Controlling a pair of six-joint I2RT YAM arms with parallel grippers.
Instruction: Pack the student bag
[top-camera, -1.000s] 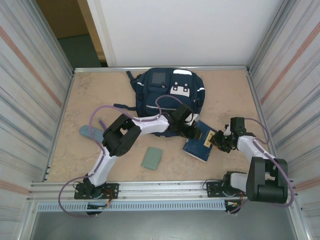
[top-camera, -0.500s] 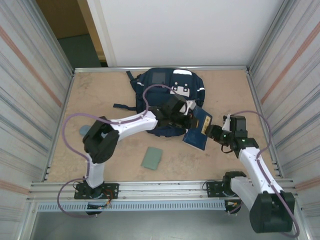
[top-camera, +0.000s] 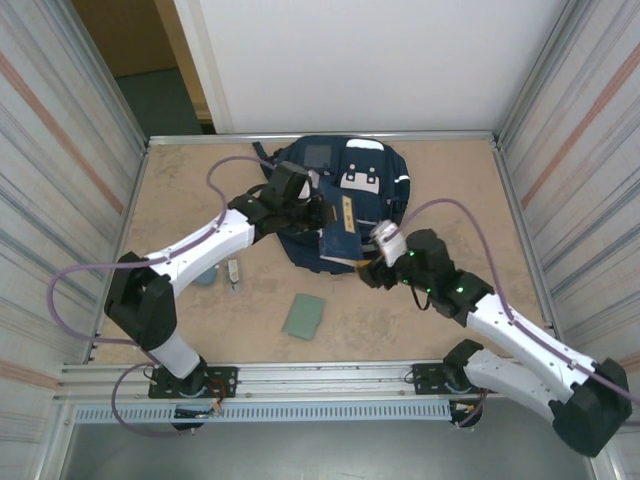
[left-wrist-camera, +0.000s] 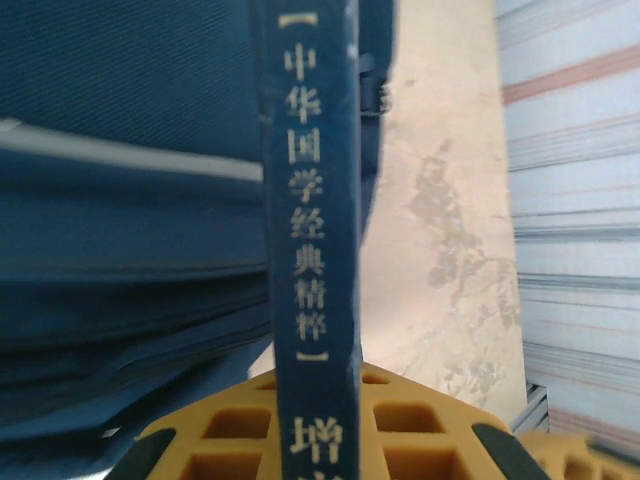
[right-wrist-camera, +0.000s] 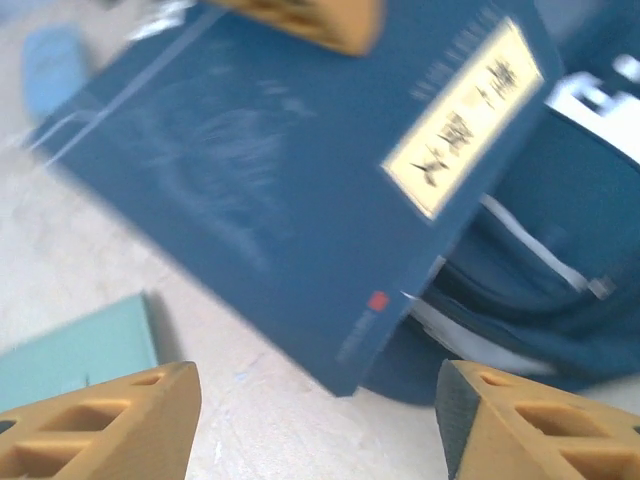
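Note:
The student bag (top-camera: 365, 175) lies at the back middle of the table, navy with white patches. A flat dark blue book (top-camera: 338, 238) with a yellow label (top-camera: 346, 212) is held up in the air over the bag's near side. My left gripper (top-camera: 316, 212) is shut on it. In the left wrist view the book's spine (left-wrist-camera: 308, 200) stands between the yellow pads (left-wrist-camera: 420, 425), with the bag (left-wrist-camera: 120, 200) to its left. My right gripper (top-camera: 373, 268) is open just right of the book's lower corner. In the right wrist view the book (right-wrist-camera: 260, 170) and bag (right-wrist-camera: 560, 270) lie beyond the open fingers (right-wrist-camera: 100, 420).
A teal notebook (top-camera: 303, 316) lies on the table in front of the bag, also in the right wrist view as the teal notebook (right-wrist-camera: 80, 350). A light blue object (top-camera: 205, 276) and a small white item (top-camera: 233, 272) lie under the left arm. Striped walls (top-camera: 60, 180) enclose both sides.
The left gripper carried the book from the table right of the bag up and left over the bag's front. The right gripper followed leftward, close to the book's edge. The left elbow swung out left.

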